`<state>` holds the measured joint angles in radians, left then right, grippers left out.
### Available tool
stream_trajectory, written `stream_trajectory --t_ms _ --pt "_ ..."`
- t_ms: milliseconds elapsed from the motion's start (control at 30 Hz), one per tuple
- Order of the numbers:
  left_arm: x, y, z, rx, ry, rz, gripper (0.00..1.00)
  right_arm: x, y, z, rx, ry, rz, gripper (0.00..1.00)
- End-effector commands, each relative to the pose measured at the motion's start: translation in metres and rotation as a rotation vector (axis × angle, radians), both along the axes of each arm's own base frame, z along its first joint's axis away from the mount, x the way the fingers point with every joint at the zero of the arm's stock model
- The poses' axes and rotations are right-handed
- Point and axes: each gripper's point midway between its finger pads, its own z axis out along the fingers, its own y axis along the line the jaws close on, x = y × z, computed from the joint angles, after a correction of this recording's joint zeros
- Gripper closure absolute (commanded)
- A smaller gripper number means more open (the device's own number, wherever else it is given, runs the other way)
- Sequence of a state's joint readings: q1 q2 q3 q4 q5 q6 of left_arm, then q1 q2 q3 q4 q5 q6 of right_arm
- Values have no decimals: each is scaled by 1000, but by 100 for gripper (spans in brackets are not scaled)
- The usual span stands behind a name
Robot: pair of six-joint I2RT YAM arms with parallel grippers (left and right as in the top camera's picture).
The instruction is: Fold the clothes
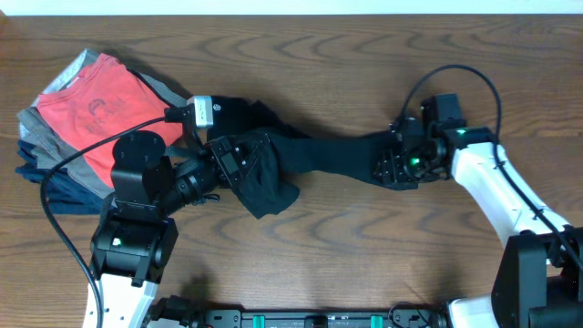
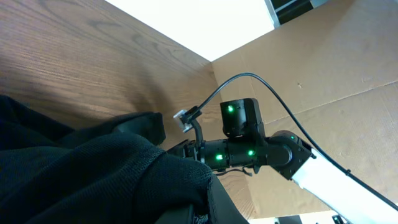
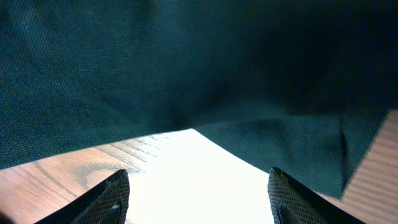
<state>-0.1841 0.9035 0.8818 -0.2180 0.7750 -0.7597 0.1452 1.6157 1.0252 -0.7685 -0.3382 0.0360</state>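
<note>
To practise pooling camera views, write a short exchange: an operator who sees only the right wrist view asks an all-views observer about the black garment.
Operator: My right gripper stands open, facing the garment. Where is its other end?
Observer: The left gripper is shut on it, with the cloth bunched there.
Operator: Anything else nearby?
Observer: A stack of folded clothes, red-orange on top, lies left of it.

White-and-black arms (image 1: 492, 182), black cables (image 1: 453, 66), green lights (image 2: 231, 109).
</note>
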Motion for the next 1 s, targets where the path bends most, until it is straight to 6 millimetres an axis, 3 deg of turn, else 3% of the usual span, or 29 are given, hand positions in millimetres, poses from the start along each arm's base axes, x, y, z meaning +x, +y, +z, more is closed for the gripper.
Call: stream_trajectory --t_ms 0,100,167,300,400,833,967 --pt "3 2 13 -6 -44 15 94 2 -15 -10 -181 -34 15 30" --pt "3 3 13 8 -57 13 94 8 -41 -11 -338 -46 -131 30" --pt "3 3 11 31 -74 6 94 5 -59 -12 -390 -11 -342 29" --pt "6 10 -2 86 -56 44 94 -3 -73 -13 -336 78 -657 25" --pt "8 13 -6 109 -58 61 94 3 -75 -13 -276 87 -699 24" --pt "11 20 -17 171 -49 96 94 9 -124 -13 -198 117 -883 17" --pt "10 26 -27 214 -29 114 94 17 -125 -12 -149 96 -853 17"
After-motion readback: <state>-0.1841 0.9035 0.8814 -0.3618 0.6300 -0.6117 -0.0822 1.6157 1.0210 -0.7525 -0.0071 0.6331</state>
